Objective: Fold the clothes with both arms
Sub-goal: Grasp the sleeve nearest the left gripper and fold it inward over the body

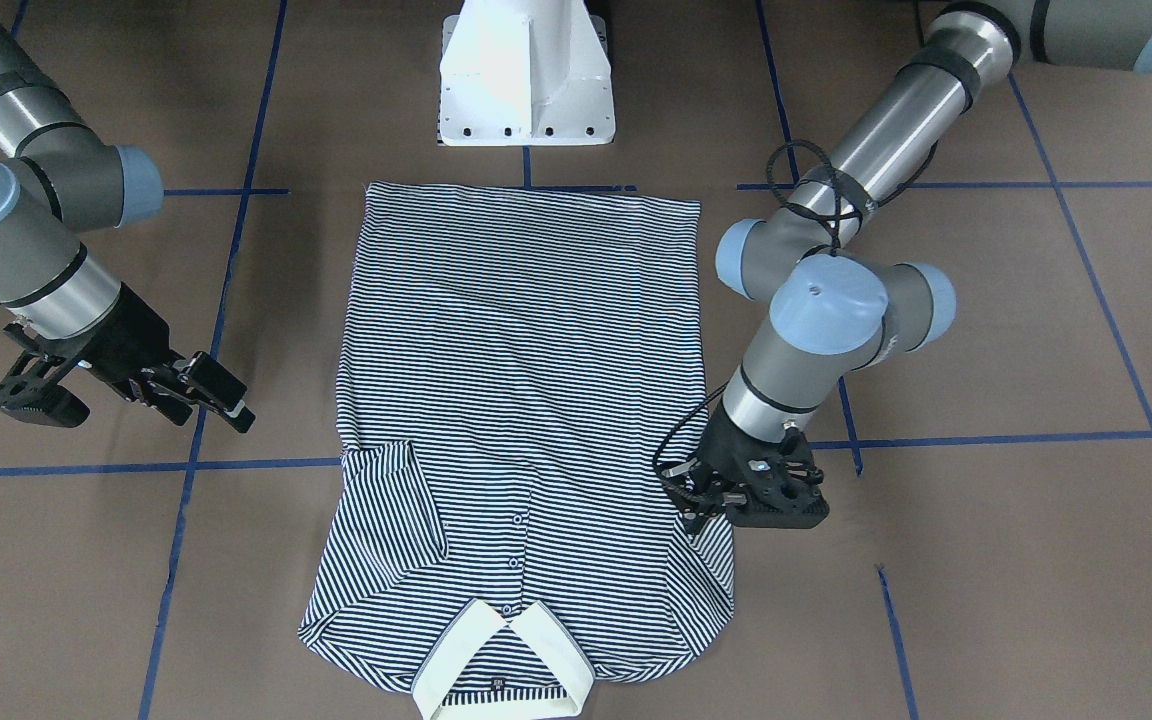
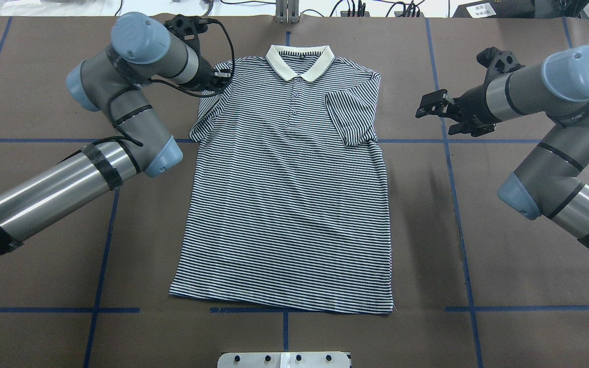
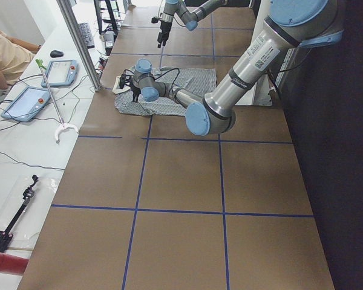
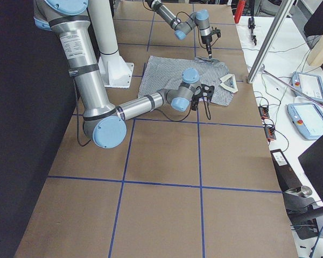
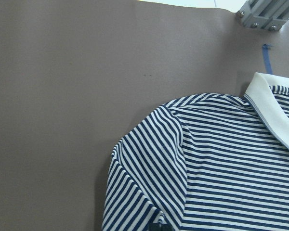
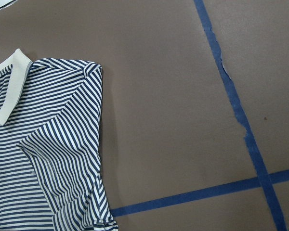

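Lying flat and front up on the brown paper-covered table [image 2: 504,286], the short-sleeved polo shirt [image 2: 284,204] of thin navy-and-white striped knit has its cream-white collar [image 2: 300,60] toward the table's far edge. Its straight hem runs just beside a blue tape line [image 2: 44,309], near the white pedestal base [image 1: 526,80]. The sleeve on the robot's right [image 2: 350,117] is folded inward over the chest, so that side edge runs nearly straight; the other sleeve [image 2: 206,116] is being folded inward. The black two-finger left end effector [image 1: 701,512] points down at that sleeve, closed on the cloth and holding it up. The black right end effector [image 1: 208,408] hangs above bare table, well apart from the shirt, its jaws parted and gripping nothing. Wide bare table lies on both sides of the shirt.
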`<state>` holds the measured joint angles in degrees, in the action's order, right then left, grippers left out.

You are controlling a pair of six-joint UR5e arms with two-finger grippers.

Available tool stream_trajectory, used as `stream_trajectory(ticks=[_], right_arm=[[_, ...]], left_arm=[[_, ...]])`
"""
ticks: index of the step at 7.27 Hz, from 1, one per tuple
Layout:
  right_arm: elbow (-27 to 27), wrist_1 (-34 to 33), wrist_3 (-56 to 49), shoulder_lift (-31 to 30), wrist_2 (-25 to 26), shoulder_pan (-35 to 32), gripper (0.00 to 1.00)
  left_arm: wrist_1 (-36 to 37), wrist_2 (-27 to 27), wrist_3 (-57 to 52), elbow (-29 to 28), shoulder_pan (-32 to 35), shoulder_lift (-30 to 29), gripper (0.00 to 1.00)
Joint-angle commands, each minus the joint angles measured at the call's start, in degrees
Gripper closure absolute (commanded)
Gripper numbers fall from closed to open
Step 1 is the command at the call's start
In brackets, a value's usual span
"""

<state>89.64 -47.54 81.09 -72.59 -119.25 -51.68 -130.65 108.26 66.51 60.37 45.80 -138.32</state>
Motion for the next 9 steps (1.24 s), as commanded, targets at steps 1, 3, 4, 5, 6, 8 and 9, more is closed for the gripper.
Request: stream_trajectory(ticks=[1,3,4,5,6,8,9], right_arm=[[-0.2,0.0,0.0,-0.1,0.1,0.0,0.00],[-0.3,0.0,0.0,-0.1,0.2,0.0,0.00],[-1.0,0.0,-0.1,-0.1,0.2,0.1,0.00],[-1.0,0.0,-0.1,0.1,0.2,0.1,0.00],[-1.0,0.0,0.0,0.8,0.2,0.2,0.00],[3.2,-0.1,5.7,1.6,1.1,2.2,0.00],[5.9,-0.1,12.3,1.4,4.9,6.5,0.00]], left_arm=[[-0.6,-2.4,1.8,-5.3,-1.6,-5.0,1.00],[-2.8,-5.9,1.8,-6.6,-3.4,-5.2,1.00],[-4.2,-6.0,1.7,-6.4,-4.2,-4.4,0.99],[-6.1,-6.0,1.7,-6.1,-4.5,-3.5,0.35],[-6.1,-6.0,2.2,-4.1,-4.5,-3.1,0.27],[-5.2,-5.8,7.0,6.9,-6.1,2.6,0.23],[-5.2,-5.8,9.1,12.6,-6.8,6.1,0.23]])
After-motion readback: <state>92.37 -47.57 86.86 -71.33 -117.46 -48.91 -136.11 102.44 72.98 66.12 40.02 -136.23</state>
